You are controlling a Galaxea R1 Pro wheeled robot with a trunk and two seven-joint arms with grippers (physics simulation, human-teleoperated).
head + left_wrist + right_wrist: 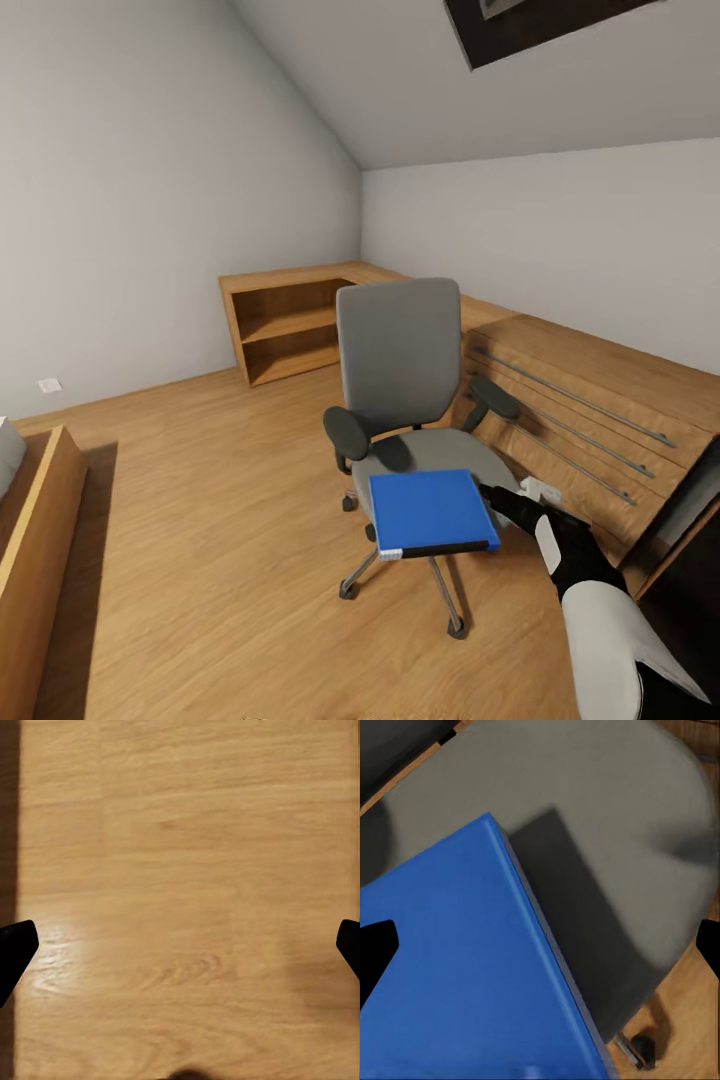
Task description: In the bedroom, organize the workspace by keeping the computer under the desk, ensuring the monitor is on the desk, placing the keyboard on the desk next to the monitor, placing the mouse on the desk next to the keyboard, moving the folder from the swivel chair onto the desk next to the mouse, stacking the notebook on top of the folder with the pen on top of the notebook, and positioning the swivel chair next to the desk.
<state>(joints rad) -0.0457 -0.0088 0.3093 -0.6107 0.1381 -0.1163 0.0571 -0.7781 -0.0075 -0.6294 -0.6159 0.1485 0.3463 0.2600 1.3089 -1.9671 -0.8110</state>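
Overhead, a sloped white ceiling meets plain walls above a wood floor [200, 520], with a low oak chest [590, 420] along the right wall and an open shelf unit [285, 330] in the corner. Centred stands the swivel chair [400, 360], the folder [430, 512] lying flat on its seat front. Above the folder hangs the right gripper [540, 945], fingers spread wide and holding nothing; the left gripper [180, 945], equally spread, faces bare floor.
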